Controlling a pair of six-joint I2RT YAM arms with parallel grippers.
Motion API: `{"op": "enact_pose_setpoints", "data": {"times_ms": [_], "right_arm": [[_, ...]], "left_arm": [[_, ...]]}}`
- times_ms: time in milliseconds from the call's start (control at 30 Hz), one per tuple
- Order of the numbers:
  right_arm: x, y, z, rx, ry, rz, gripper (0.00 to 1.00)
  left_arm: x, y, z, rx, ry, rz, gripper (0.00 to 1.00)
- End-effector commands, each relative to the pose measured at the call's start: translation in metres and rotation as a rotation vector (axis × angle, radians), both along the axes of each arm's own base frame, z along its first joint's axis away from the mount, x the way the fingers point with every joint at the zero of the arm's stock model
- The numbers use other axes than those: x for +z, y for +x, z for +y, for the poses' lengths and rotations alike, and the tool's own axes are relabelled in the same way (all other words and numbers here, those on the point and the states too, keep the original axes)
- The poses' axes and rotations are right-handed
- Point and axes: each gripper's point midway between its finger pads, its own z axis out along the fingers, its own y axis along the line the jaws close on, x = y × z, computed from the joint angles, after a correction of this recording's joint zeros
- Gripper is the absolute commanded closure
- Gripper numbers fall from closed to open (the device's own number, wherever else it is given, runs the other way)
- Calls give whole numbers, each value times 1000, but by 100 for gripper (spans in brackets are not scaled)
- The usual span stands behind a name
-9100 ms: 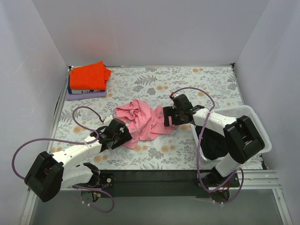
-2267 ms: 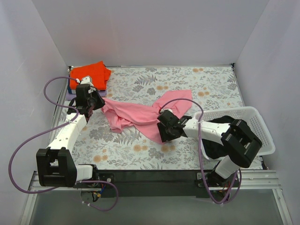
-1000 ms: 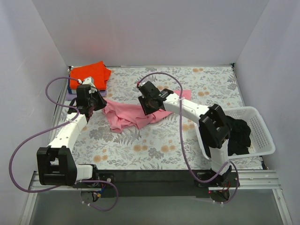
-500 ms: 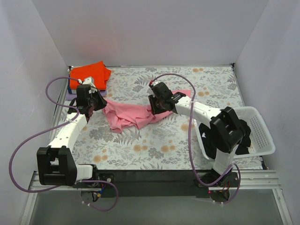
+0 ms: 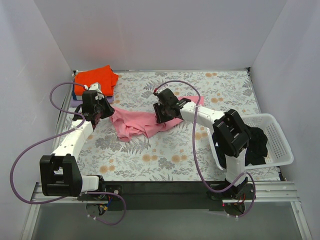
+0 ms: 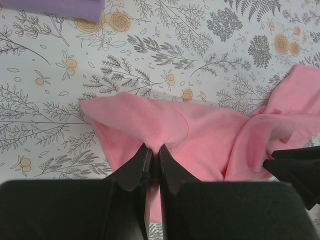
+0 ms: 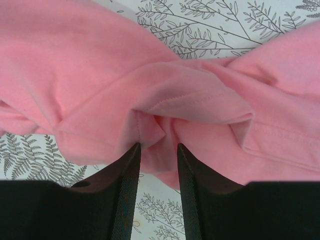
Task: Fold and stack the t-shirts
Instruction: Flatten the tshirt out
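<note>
A light pink t-shirt lies crumpled across the middle of the flowered table. My left gripper is at the shirt's left end, and its fingertips are shut on a pinched-up fold of the pink t-shirt. My right gripper rests on the shirt's right part. Its jaws stand apart, with a bunched hem of the pink t-shirt just ahead of and between the tips of my right gripper. A folded orange-red t-shirt tops a stack at the back left corner.
Under the orange-red shirt lies a purple folded garment, whose edge also shows in the left wrist view. A white mesh basket at the right holds dark clothing. White walls enclose the table on three sides.
My right gripper slid a little right along the pink shirt and then back left, nudging the cloth's right part. My left gripper closed on the shirt and lifted its left end toward the back.
</note>
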Motion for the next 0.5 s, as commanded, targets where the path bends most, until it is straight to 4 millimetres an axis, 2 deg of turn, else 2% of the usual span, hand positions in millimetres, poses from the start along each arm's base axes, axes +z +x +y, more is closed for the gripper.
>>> {"op": "enact_pose_setpoints", "data": {"times_ms": [0,233,467], "right_arm": [[20,11,25,46,71,-47,58],[26,10,46,81,118,-51,58],[10,9,39,67,84,-35,58]], "left_arm": [[0,1,1,-3,0,0,100],[0,0,1,-5,1,1,100],[2,0,1,-6,0,-3,100]]}}
